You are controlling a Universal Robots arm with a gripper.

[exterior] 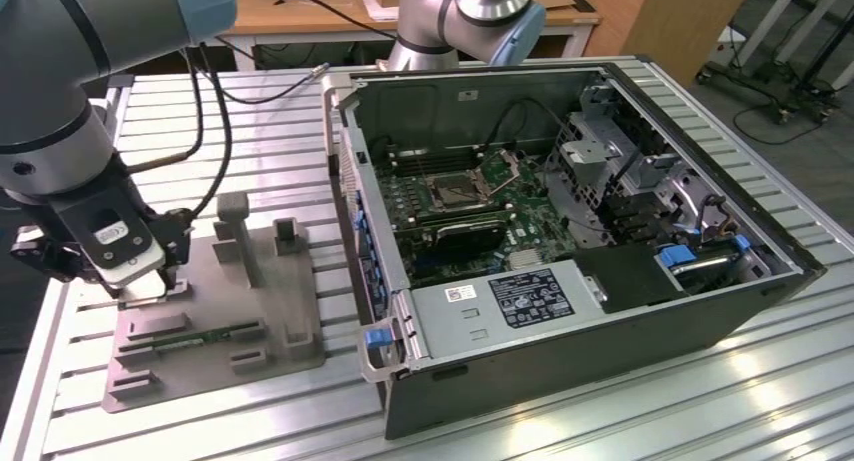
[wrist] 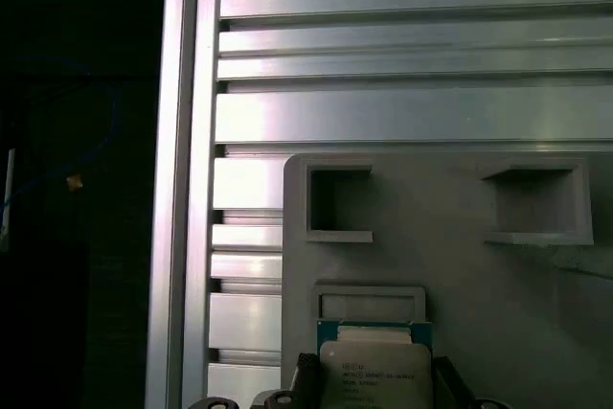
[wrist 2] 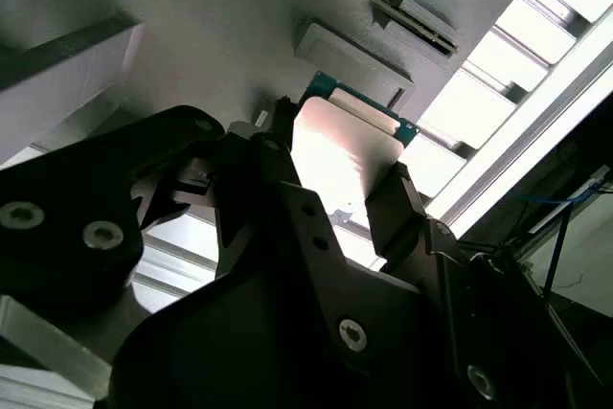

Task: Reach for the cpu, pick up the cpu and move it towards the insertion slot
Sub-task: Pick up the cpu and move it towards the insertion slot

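Note:
The cpu (wrist 2: 347,152) is a small silvery-lidded square chip with a green rim, sitting between the two dark fingers (wrist 2: 395,200) of my gripper (wrist 2: 337,177), which press on its opposite sides. In the first wrist view the cpu (wrist: 372,369) hangs just in front of a shallow square recess of the grey tray (wrist: 450,237), with the gripper (wrist: 374,382) shut on it. In the exterior view the gripper (exterior: 144,289) is low over the tray's (exterior: 267,311) left end. The insertion slot (exterior: 454,191), a dark socket with a metal frame, lies inside the open computer case, near the exterior view's middle.
The open computer case (exterior: 561,311) stands right of the tray on a ribbed aluminium table (exterior: 174,421). A green memory stick (exterior: 200,336) lies in the tray, which has upright posts (exterior: 234,231). A second arm's base (exterior: 461,21) stands behind the case. Cables hang beside my arm.

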